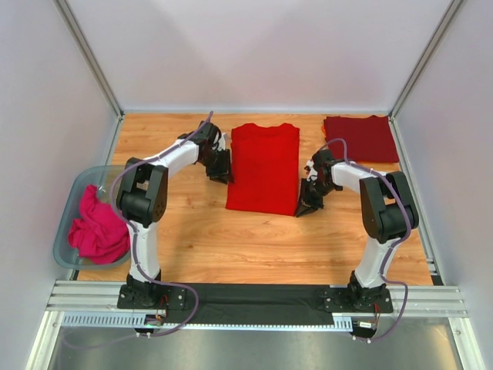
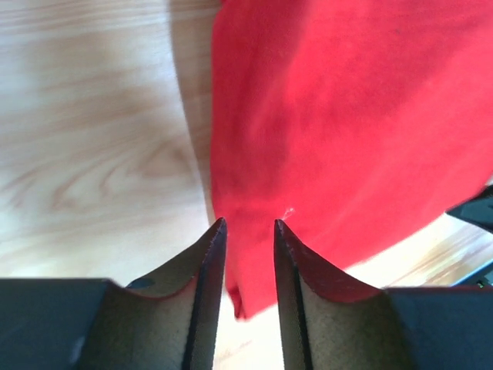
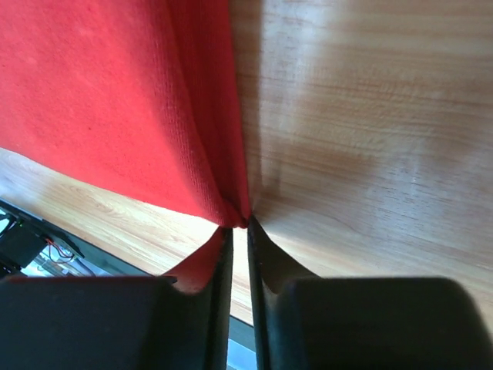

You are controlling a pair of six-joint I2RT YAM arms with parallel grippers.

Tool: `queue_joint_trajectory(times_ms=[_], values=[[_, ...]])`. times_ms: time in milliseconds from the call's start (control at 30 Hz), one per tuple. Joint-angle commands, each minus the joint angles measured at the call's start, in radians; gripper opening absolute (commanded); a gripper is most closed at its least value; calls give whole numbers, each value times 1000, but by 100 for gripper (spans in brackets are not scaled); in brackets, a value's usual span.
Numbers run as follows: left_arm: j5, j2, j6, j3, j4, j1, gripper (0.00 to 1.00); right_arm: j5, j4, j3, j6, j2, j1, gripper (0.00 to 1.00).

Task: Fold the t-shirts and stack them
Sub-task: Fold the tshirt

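**Tools at both long edges of the bright red t-shirt**

Left tool sits at the left long edge of the bright red t-shirt, about halfway along it. In the left wrist view the left tool has its two fingers apart, and the edge of the bright red t-shirt runs into the gap between them; the cloth is not visibly squeezed there.

The right tool is at the opposite long edge of the shirt, close to its near right corner. In the right wrist view the right tool has its fingers drawn almost together and is clamped on the hem of the bright red t-shirt, which is gathered to a point at the fingertips.

The shirt itself lies flat on the table as a long rectangle, collar at its far end.

A maroon t-shirt lies folded to the right of the bright red one, level with its far end and apart from it. Well to the left of the bright red shirt, at the table's left edge, a clear tub holds a crumpled pink cloth.
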Motion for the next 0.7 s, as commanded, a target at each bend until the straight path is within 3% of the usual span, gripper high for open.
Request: queue_joint_trajectory(times_ms=[0,67,200,500,667], values=[[-58,-169,-5,-30,-35,-7,41,29,35,-26,-23,-36,6,9],[-42,-215,-14,-87,-17,-13,47,24,35,-39,-25,-53,6,3],[33,-312,-52,-274,47,-33,54,29,33,-76,-26,-85,6,0],[113,-285,-88,-400,123,-42,55,21,52,-119,-11,-107,6,0],[90,-252,-98,-444,133,-56,52,24,64,-145,7,-133,6,0]])
